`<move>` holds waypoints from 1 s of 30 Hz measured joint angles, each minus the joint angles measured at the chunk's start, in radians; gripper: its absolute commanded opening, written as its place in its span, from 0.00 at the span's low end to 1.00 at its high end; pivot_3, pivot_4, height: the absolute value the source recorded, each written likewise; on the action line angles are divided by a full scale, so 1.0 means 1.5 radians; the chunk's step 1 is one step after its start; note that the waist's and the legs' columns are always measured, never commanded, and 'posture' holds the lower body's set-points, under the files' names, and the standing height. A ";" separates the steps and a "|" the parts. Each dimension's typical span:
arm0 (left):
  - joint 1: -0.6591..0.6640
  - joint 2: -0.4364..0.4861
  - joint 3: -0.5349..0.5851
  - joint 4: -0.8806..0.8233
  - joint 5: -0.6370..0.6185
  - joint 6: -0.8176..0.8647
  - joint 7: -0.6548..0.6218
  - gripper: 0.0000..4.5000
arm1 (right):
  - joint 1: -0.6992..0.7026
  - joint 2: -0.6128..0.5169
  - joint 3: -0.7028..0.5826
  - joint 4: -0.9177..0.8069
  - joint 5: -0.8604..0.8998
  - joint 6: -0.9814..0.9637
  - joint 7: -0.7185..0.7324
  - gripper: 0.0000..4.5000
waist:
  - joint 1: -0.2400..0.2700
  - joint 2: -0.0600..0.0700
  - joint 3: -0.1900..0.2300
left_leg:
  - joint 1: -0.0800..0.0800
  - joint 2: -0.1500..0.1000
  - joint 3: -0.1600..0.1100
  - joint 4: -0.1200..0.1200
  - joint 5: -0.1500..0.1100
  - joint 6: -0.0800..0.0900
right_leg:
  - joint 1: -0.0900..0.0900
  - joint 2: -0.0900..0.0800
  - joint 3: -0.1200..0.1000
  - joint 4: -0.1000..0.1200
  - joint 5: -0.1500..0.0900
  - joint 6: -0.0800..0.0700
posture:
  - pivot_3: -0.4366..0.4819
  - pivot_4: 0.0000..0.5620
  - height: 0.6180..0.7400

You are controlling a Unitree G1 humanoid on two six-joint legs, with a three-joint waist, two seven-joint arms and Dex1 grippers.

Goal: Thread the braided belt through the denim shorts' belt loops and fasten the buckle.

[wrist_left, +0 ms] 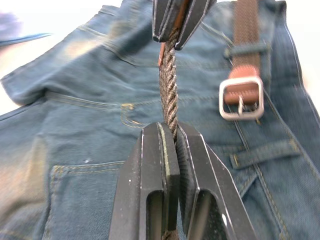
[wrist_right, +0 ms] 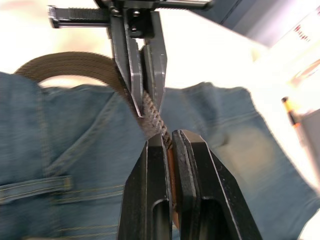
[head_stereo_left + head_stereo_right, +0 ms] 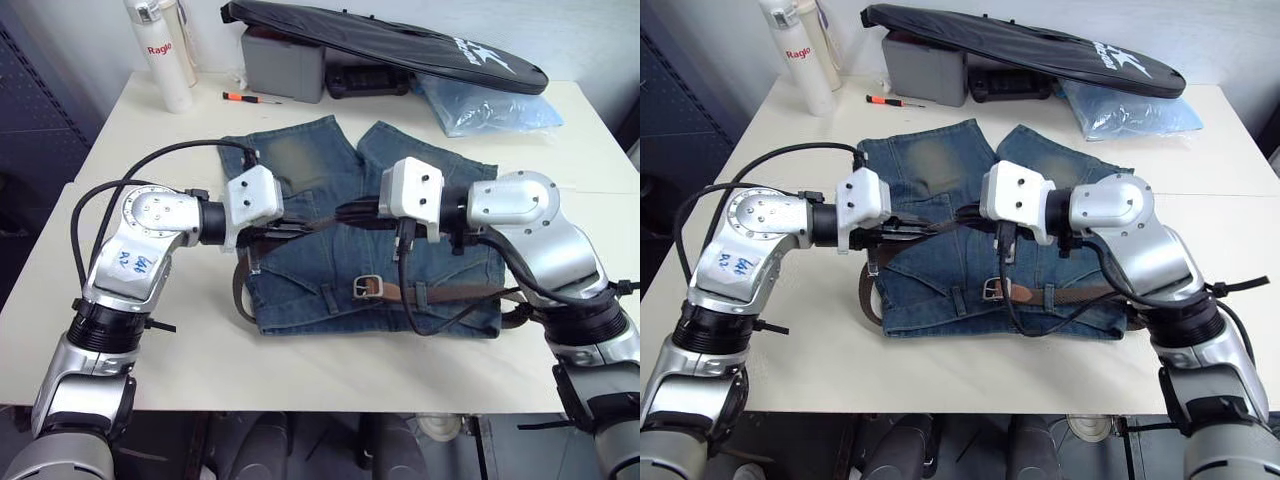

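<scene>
The denim shorts (image 3: 300, 160) lie flat on the table (image 3: 330, 365), waistband toward me. The braided belt (image 1: 168, 90) runs along the waistband under belt loops (image 1: 248, 50), curls out past the shorts' left edge (image 3: 240, 285), and rises over the shorts. The silver buckle (image 1: 241, 98) rests on the waistband near the middle. My left gripper (image 3: 298, 228) and right gripper (image 3: 352, 212) face each other just above the shorts. Each is shut on the same short taut stretch of belt, tips almost touching. The tan tip sits in the right gripper's fingers (image 2: 187, 165).
Along the table's far edge stand a white bottle (image 3: 165, 50), an orange-handled screwdriver (image 3: 250, 98), a grey box (image 3: 283, 65), a long black bag (image 3: 400, 45) and a bluish plastic bag (image 3: 490, 105). Bare tabletop lies in front of the shorts.
</scene>
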 measured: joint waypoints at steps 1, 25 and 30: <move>0.005 0.003 0.016 -0.011 -0.012 0.017 0.010 0.00 | -0.018 0.008 0.001 0.023 0.000 -0.020 0.001 0.01 | -0.004 0.000 0.000 | 0.000 0.000 0.000 0.000 0.000 0.000 | 0.000 0.000 0.000 0.000 0.000 0.000 | 0.48 0.27 1.00; 0.109 0.018 0.264 -0.115 -0.248 0.478 0.209 0.60 | -0.101 0.034 -0.038 0.189 -0.025 -0.083 0.001 0.00 | -0.021 0.001 0.001 | 0.000 0.001 0.001 0.000 0.000 0.000 | -0.001 0.000 0.001 0.002 0.000 0.000 | 0.48 0.27 1.00; 0.121 -0.021 0.243 -0.210 -0.321 0.602 0.258 0.60 | -0.101 0.040 -0.038 0.186 -0.026 -0.073 0.004 0.00 | -0.019 0.001 0.001 | 0.000 0.000 0.001 0.001 0.000 -0.001 | -0.001 0.000 0.002 0.003 0.000 0.000 | 0.48 0.27 1.00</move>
